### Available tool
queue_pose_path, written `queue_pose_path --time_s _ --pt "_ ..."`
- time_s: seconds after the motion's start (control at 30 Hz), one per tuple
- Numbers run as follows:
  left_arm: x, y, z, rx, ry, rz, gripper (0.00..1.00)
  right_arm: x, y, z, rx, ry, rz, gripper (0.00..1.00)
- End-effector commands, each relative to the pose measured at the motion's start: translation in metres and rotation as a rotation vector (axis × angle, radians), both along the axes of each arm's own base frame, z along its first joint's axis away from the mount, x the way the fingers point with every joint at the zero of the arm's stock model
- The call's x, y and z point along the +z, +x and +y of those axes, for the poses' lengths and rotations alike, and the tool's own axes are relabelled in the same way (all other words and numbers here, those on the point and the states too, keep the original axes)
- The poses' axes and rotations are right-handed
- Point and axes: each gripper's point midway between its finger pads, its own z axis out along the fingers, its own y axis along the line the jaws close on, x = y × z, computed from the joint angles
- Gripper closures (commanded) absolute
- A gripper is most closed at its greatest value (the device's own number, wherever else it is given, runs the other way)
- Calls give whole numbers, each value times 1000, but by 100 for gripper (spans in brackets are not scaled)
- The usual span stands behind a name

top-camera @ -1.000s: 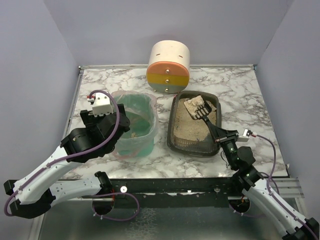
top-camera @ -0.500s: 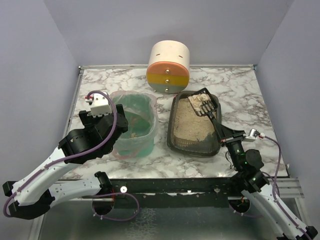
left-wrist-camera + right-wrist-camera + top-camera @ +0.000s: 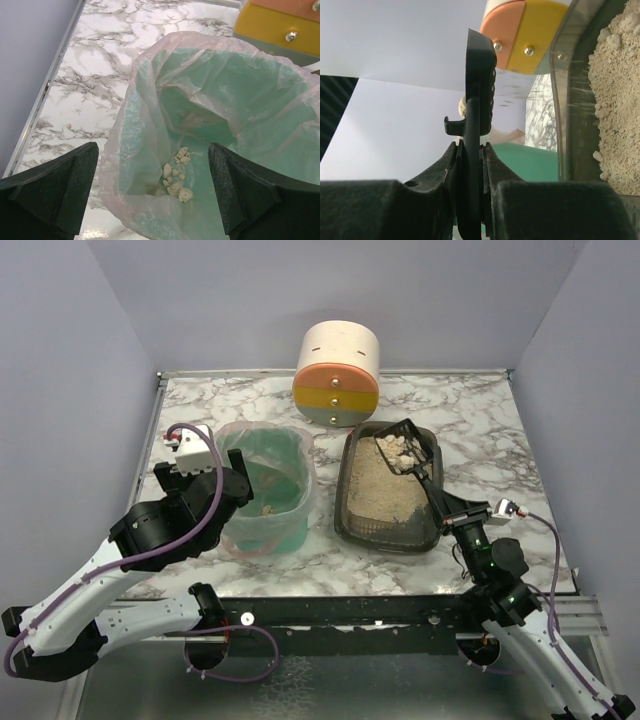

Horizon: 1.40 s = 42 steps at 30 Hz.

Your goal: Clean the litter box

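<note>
two arms are in view, but only the right one carries something. the right gripper [image 3: 470, 150] is closed tight on the black handle of the scoop [image 3: 418, 468], with no gap to see between its fingers and the handle. in the top view the scoop's long axis runs from the gripper at about 5 o'clock to the slotted head at about 11 o'clock. the head is lifted over the far end of the litter box [image 3: 388, 540] and holds a few pale clumps [image 3: 397, 444]. the litter box lies on the marble table [image 3: 480, 420], at 11 o'clock from the right arm's base, its long side going from 6 to 12 o'clock, with beige litter [image 3: 385, 495] inside.

the relation that matters for the coming move is this: the green bin [image 3: 290, 525] stands at 9 o'clock from the litter box, just beside it, with a narrow strip of table between them. so the loaded head probably has to travel toward 9 o'clock, over the left wall of the box and the bin's rim, before it tips. if the head tilts on the way, clumps may fall between the two.

the left gripper [image 3: 152, 165] is wide open and holds nothing; its two fingers stand on either side of the bin's opening. the left arm is nearer to the bin, but the scoop is in the right one. the cylinder [image 3: 338, 375] stands at 1 o'clock from the bin, near the path.
</note>
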Motion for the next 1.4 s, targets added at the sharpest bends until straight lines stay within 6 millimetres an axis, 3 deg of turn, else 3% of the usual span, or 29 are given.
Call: queue_pose_path --time_s 0.0,0.03,0.13,0.27,0.37,0.47,0.53,0.6,0.67,0.77,0.9,1.0,1.1,1.2,1.3,1.37 --pt "-3 -1 -2 -19 1 13 1 1 -3 -1 6 -6 83 99" --pt "-4 -1 -2 -21 1 16 1 -2 -2 -9 -35 -5 123 99" --pt "-10 0 -1 -14 37 26 1 24 -10 10 81 55 -14 99" --pt "-20 2 8 32 106 24 1 17 -9 -9 -14 -25 89 99" --pt "-18 4 15 69 142 8 1 40 -15 7 73 -24 -8 99" --pt "-17 7 17 83 169 7 1 28 -10 -5 7 -91 95 99" --pt "-21 9 16 73 187 15 1 41 -15 10 86 -69 14 99" --pt "-29 11 15 50 211 31 2 41 -14 8 74 -76 18 100" --pt "-37 13 11 18 208 46 7 24 -11 -2 24 -91 116 99" --pt "-50 18 12 3 212 79 12 43 -19 18 136 -60 1 99" --pt "-58 26 16 4 228 111 18 35 -16 5 66 -109 78 99" --pt "-66 32 16 -6 221 138 26 46 -20 8 92 -93 17 99" --pt "-70 37 13 -19 196 150 38 31 -16 -6 17 -127 97 99" --pt "-68 40 10 -34 178 148 52 40 -21 8 95 -111 19 100" --pt "-69 44 3 -56 167 157 68 14 -15 -9 -2 -150 145 100" --pt "-68 46 -2 -75 156 162 80 29 -18 2 57 -121 54 99"
